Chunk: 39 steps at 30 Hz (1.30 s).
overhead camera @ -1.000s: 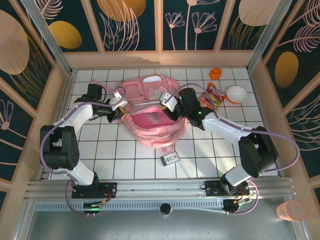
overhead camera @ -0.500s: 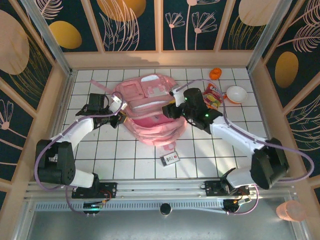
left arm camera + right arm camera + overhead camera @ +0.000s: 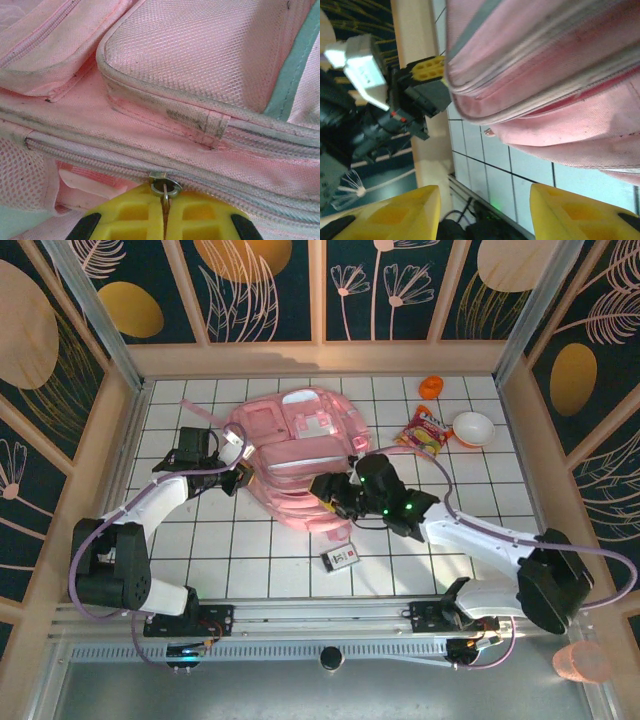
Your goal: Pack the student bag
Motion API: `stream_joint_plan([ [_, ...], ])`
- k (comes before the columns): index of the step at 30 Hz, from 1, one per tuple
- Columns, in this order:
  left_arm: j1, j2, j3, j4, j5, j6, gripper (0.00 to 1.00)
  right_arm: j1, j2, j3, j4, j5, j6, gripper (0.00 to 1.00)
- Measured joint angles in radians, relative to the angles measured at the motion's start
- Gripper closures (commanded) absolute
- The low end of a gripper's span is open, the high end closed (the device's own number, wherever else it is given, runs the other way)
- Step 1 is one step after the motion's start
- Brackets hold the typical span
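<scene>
The student bag (image 3: 300, 455), a large soft pink backpack, lies on the white tiled table with its front pockets facing up. My left gripper (image 3: 240, 462) is at the bag's left edge. In the left wrist view its yellow fingers (image 3: 130, 215) are shut on a metal zip pull (image 3: 165, 189) on the bag's (image 3: 200, 75) zip line. My right gripper (image 3: 325, 490) stands open at the bag's near right edge. The right wrist view has its yellow fingers (image 3: 395, 212) wide apart with nothing between them, below the bag's (image 3: 555, 75) pink fabric.
A small card (image 3: 341, 558) lies on the tiles just in front of the bag. At the back right are a snack packet (image 3: 424, 432), a white bowl (image 3: 472, 427) and an orange item (image 3: 430, 387). Wooden walls enclose the table.
The right gripper let go of the bag's opening, opened, and moved toward the near side. The bag's mouth has dropped shut. The left gripper keeps its hold.
</scene>
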Motion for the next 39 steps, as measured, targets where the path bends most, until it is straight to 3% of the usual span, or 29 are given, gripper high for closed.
stream_joint_plan([
  [8,0.0,0.0,0.0,0.005,0.003,0.0,1.0,0.003,0.177,-0.007,0.218,-0.041,0.177,0.46],
  [12,0.0,0.0,0.0,0.01,0.006,0.0,1.0,0.006,0.229,-0.007,0.28,-0.039,0.209,0.49],
  [18,0.0,0.0,-0.002,0.01,0.013,0.0,1.0,-0.003,0.278,-0.004,0.382,-0.018,0.239,0.74],
  [22,0.0,-0.01,-0.018,0.017,0.017,0.0,1.0,-0.013,0.3,-0.001,0.42,0.001,0.237,0.84],
  [24,0.0,-0.017,-0.026,0.018,0.021,0.0,1.0,-0.014,0.309,0.004,0.429,0.01,0.237,1.0],
  [34,-0.024,-0.064,-0.061,0.021,0.037,0.0,0.98,-0.024,0.369,0.052,0.478,0.034,0.233,1.0],
  [39,-0.088,-0.072,-0.063,-0.006,0.077,0.001,0.93,-0.051,0.403,0.1,0.48,0.063,0.204,1.0],
])
